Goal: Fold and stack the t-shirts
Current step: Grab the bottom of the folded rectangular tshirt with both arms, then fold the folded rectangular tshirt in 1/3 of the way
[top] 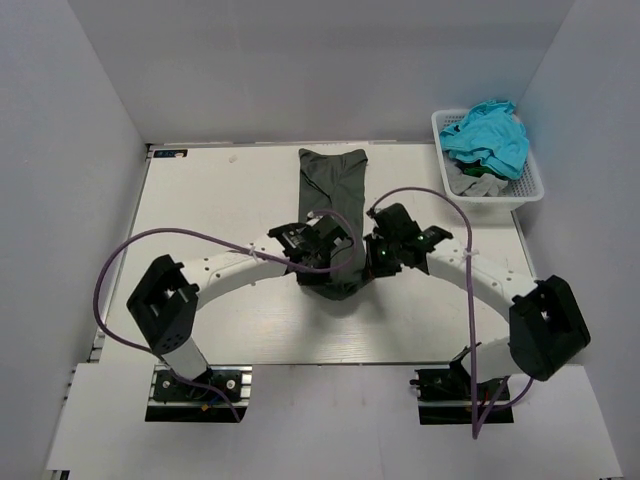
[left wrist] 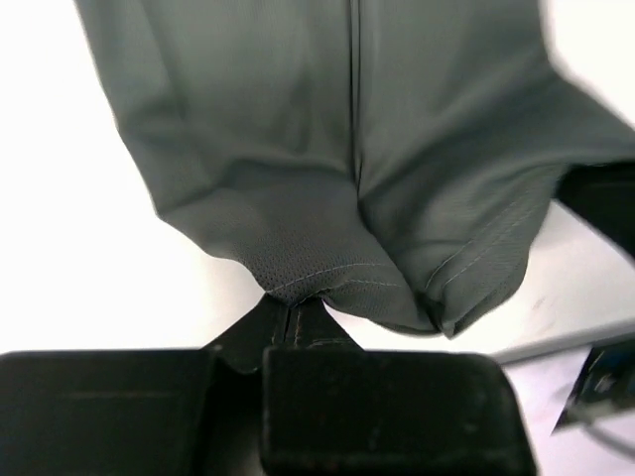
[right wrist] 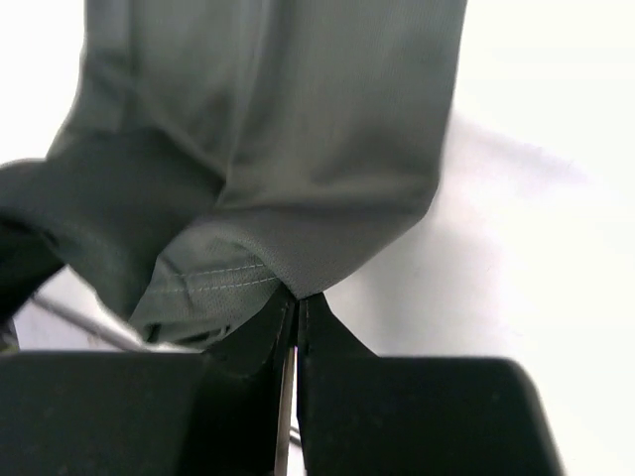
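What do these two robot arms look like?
The left arm and right arm have white links and boxy black joints. A purple cable loops along each. The left gripper and right gripper are black, with wedge-shaped fingers.

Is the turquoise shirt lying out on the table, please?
No, the turquoise shirt is heaped in the white basket at the table's far right corner.

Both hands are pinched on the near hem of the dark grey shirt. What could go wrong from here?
1. The left hand and right hand each grip only the stitched edge of the dark grey shirt; it may slip out on a lift.
2. Folded layers beside each pinch look free, so the fold might open.
3. The hands sit close together; moving inward risks a bump.
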Controlling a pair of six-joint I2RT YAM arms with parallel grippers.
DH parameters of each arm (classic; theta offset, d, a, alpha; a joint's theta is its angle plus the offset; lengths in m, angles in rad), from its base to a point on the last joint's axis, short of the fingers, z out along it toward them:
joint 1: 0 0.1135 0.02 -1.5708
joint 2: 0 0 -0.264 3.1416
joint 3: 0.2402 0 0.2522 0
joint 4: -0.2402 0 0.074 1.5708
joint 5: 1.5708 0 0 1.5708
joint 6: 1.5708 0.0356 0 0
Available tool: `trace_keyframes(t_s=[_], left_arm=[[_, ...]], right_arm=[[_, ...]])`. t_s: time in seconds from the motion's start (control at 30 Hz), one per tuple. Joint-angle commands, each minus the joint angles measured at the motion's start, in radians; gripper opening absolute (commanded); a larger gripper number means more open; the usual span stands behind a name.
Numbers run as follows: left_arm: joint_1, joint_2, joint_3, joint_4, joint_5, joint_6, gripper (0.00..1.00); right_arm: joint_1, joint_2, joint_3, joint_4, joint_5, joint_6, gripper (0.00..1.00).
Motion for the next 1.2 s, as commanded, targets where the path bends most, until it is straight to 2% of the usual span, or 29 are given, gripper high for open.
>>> trace_keyframes(t_s=[0.0, 0.4, 0.6, 0.9, 1.1, 1.17], left_arm=[[0.039, 0.009, 0.096, -0.093, -0.141, -0.01, 0.0], [0.244, 0.202, 0.387, -0.063, -0.165, 0.089, 0.0], [0.319, 0.305, 0.518, -0.021, -0.106, 0.156, 0.0], [0.405, 0.451, 0.651, 0.008, -0.061, 0.198, 0.0], [0.457, 0.546, 0.712, 0.06, -0.041, 0.198, 0.0], [0.47, 0.561, 0.726, 0.116, -0.005, 0.219, 0.21]], right_arm=[[-0.022, 0.064, 0.155, -0.041, 0.084, -0.035, 0.0], [-0.121, 0.297, 0.526, -0.067, 0.09, -0.111, 0.0], [-0.156, 0.451, 0.709, -0.085, 0.055, -0.151, 0.0], [-0.217, 0.616, 0.855, -0.087, 0.031, -0.139, 0.0], [-0.254, 0.713, 0.91, -0.013, 0.021, -0.111, 0.0], [-0.265, 0.762, 0.94, 0.005, -0.004, -0.111, 0.0]])
